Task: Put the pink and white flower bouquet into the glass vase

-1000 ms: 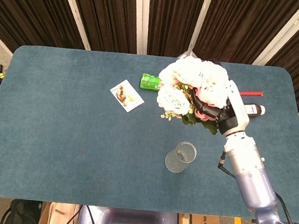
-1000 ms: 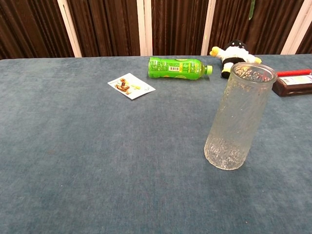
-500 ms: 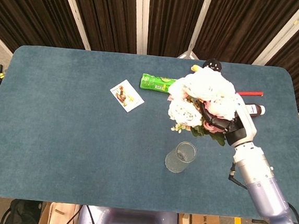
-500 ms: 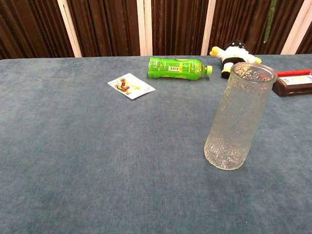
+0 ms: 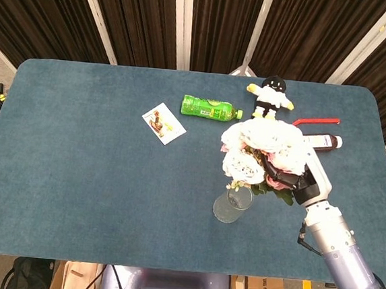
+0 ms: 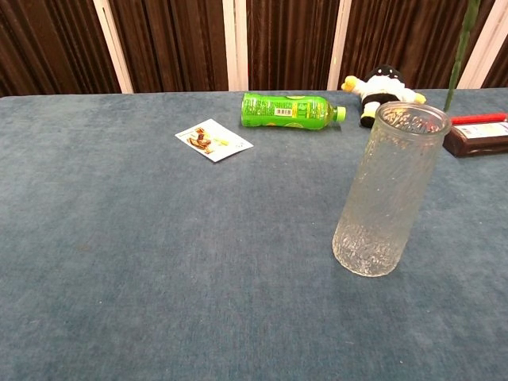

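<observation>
The pink and white flower bouquet (image 5: 263, 149) hangs in the air, its blooms just above and right of the glass vase (image 5: 232, 203). My right hand (image 5: 297, 178) grips it among the leaves below the blooms. In the chest view only a green stem (image 6: 459, 52) shows, dropping from the top edge to just behind the vase (image 6: 388, 190) rim on its right. The vase stands upright and empty on the blue table. Only the dark tip of my left hand shows, at the left edge of the head view.
A green bottle (image 5: 210, 108) lies on its side at the back, with a small plush toy (image 5: 272, 94) to its right. A dark bottle (image 5: 320, 140) and a red pen (image 5: 315, 119) lie at the right. A printed card (image 5: 163, 123) lies left of the bottle.
My right hand has carried the bouquet toward me and down, from over the green bottle and the plush toy to just above the vase. The stem has come lower in the chest view.
</observation>
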